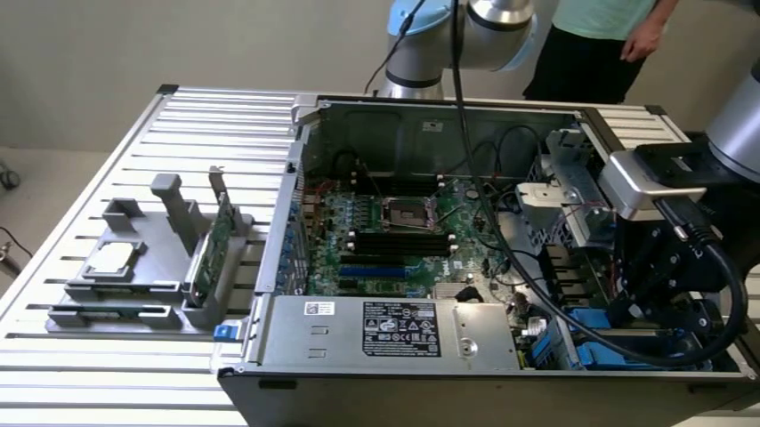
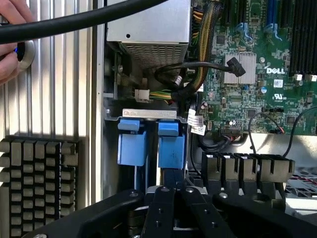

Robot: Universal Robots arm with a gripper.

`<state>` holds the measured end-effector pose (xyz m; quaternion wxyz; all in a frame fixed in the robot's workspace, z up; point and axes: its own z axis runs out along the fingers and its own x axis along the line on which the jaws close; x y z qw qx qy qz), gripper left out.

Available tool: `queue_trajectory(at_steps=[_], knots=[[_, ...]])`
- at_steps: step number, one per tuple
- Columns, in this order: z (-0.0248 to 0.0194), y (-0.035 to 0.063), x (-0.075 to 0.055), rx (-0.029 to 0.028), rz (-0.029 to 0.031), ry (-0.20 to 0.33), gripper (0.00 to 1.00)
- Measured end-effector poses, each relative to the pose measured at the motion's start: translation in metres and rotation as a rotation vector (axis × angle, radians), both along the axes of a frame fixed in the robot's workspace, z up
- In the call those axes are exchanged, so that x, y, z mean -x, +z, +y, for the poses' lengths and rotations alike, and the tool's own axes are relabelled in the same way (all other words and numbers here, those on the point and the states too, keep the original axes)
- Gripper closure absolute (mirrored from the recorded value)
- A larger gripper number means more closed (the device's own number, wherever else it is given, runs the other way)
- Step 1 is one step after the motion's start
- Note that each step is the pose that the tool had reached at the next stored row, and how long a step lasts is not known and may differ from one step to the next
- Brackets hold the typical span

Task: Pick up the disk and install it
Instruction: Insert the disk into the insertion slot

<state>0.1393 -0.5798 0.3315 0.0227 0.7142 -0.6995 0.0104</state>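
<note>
Right now gripper (image 2: 168, 192) has its jaws closed, by the thin blue edge of the disk (image 2: 171, 148), which stands on edge in the drive bay just beside a 2nd blue carrier (image 2: 131, 144). It's down inside the open PC case (image 1: 392, 133), at the exterior view's right. Case sits on a slatted metal table (image 1: 142, 133), w/ a plain beige wall (image 1: 178, 36) behind. Count: 1 arm (image 1: 475, 27), 1 case, 2 blue carriers, 1 grey holder (image 1: 131, 276) w/ 1 silver chip (image 1: 113, 258) & 1 green card (image 1: 222, 236), 1 person (image 1: 594, 36) behind table, 1 hand (image 2: 10, 44) at a round silver knob (image 2: 26, 53)
</note>
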Motion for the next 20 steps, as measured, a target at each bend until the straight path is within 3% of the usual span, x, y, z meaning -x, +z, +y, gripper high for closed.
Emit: queue_trajectory(at_steps=[5, 10, 12, 20], knots=[[0.0000, -0.0030, -0.001, 0.0047, 0.0000, 0.000, 0.89], [0.0000, -0.0050, -0.002, 0.0051, 0.0003, 0.000, 0.89], [0.0000, -0.0032, -0.002, 0.0028, 0.0017, 0.000, 0.89], [0.0000, 0.0228, -0.002, 0.0046, 0.0022, 0.000, 0.89]])
